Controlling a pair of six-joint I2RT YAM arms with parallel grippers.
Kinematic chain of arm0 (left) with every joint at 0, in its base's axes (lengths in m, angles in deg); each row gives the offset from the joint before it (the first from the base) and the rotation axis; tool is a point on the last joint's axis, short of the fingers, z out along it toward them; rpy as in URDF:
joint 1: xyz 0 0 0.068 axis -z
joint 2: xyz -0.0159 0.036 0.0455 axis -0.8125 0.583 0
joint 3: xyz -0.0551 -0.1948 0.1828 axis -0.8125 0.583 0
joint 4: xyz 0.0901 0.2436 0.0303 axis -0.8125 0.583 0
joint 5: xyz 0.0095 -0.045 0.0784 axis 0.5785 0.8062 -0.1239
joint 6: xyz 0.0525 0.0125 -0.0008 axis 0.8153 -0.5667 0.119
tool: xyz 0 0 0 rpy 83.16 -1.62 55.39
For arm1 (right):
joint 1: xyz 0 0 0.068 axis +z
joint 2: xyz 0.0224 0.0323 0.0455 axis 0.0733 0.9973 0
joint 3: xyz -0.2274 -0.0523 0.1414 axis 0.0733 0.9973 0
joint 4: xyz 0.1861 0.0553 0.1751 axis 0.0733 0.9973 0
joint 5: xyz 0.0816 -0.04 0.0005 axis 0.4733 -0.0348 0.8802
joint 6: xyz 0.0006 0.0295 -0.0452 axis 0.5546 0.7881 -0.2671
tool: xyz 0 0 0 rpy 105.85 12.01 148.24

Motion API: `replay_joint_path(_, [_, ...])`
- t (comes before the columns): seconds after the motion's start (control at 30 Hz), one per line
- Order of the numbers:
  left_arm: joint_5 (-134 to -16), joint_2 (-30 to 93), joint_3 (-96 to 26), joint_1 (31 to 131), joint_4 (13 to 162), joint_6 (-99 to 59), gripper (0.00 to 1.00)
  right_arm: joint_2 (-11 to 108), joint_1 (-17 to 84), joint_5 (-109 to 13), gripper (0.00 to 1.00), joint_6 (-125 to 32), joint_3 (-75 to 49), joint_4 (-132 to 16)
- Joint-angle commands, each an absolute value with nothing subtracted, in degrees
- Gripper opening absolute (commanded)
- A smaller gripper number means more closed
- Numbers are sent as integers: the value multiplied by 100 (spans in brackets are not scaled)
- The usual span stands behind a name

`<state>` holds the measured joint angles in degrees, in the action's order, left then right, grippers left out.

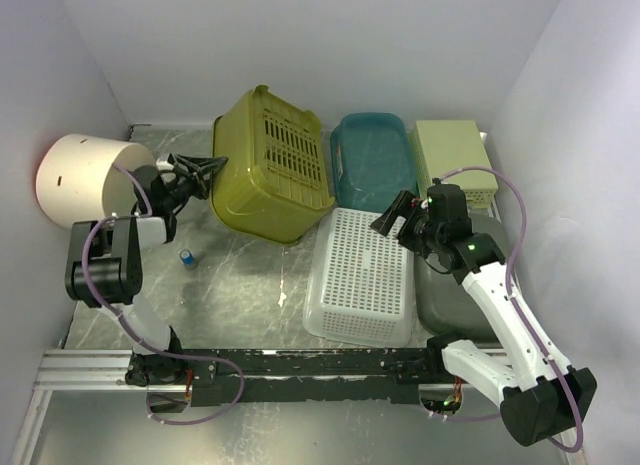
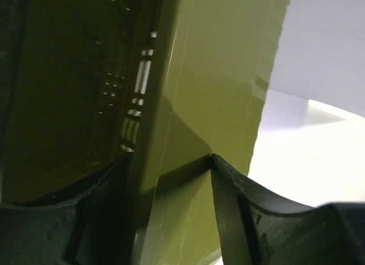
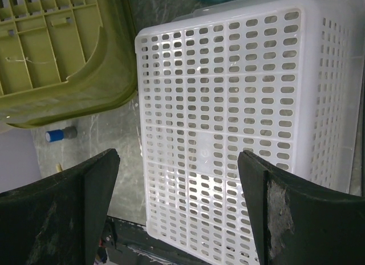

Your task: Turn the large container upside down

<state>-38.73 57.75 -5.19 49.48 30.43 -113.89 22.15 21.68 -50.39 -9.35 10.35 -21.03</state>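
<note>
1 olive bin; 4 other bins

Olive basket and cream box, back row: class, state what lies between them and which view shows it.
The teal tub lies between the olive basket and the cream box; the top external view shows this.

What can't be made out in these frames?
- Grey bin: top view, mostly hidden beneath the right arm.
- Blue-capped item: too small to identify in any view.
- Olive basket interior: top view shows only its outside; left wrist view is too close and dark.
</note>
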Motion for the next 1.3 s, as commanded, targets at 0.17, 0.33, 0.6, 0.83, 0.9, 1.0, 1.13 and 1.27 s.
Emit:
replay_joint_path(0.17, [-4447,4920,-2871,4858,9237,-6582,73,2318,2219,-4930,86,-888,1158,-2396])
replay_joint_path(0.33, [-5179,4835,-3839,5103,10568,-5451,74,2363,2235,-4924,86,-942,1121,-2374])
replay_joint_path(0.6, [-6715,4880,-5590,5846,12030,-4287,77,2255,2246,-4925,86,-859,1200,-2390])
replay_joint_path(0.83, [-7979,4819,-6731,6026,12876,-3569,100,2131,2253,-4978,86,-814,1224,-2309])
replay_joint_path(0.9, [-8208,4768,-6812,6032,12967,-3438,99,2121,2251,-4975,86,-803,1230,-2308])
replay_joint_path(1.0, [-8247,4660,-6792,6032,13014,-3335,99,2156,2266,-4862,86,-760,1244,-2396])
replay_joint_path(1.13, [-8180,4429,-6628,6195,12921,-3252,99,2293,2453,-4684,86,-617,1217,-2688])
replay_joint_path(1.27, [-8287,4358,-6747,6527,13062,-3154,99,2665,2931,-4749,86,-418,919,-3145])
